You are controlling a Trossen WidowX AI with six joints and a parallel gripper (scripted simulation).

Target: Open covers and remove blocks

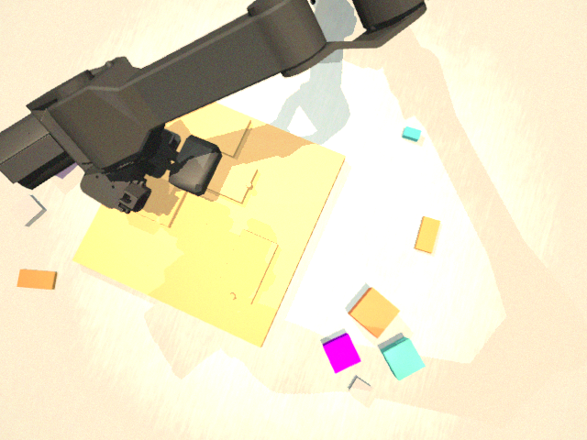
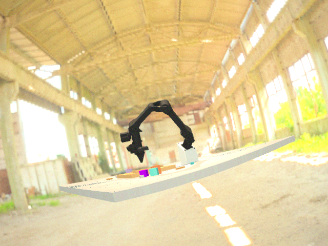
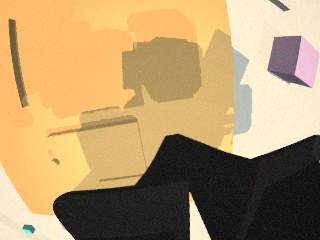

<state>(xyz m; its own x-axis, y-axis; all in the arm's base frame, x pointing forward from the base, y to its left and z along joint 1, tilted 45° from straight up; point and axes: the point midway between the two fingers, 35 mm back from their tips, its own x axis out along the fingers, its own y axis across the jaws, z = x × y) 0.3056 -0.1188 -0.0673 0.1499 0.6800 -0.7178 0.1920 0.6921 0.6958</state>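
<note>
The yellow puzzle board (image 1: 208,265) (image 3: 55,75) carries low panels of its own colour. One panel (image 1: 227,181) (image 3: 112,150) has a small nub beside it; another panel (image 1: 258,256) outline lies lower right, with a small curved mark near it. Wells and cover positions are hard to tell in the glare. An orange block (image 1: 373,313), a magenta block (image 1: 341,352) (image 2: 143,172) and a teal block (image 1: 403,358) (image 2: 154,171) rest on the table off the board's lower right. A purple block (image 1: 67,170) (image 2: 128,170) (image 3: 285,54) rests off its left side. My gripper (image 2: 141,160) is shut and empty, above the board.
A small teal piece (image 1: 411,133) (image 3: 29,229), a flat yellow-orange piece (image 1: 427,235) and a flat orange piece (image 1: 37,279) lie on the table. A pale piece (image 1: 360,384) (image 2: 142,176) lies below the magenta block. The arm (image 1: 204,66) hides the board's upper left.
</note>
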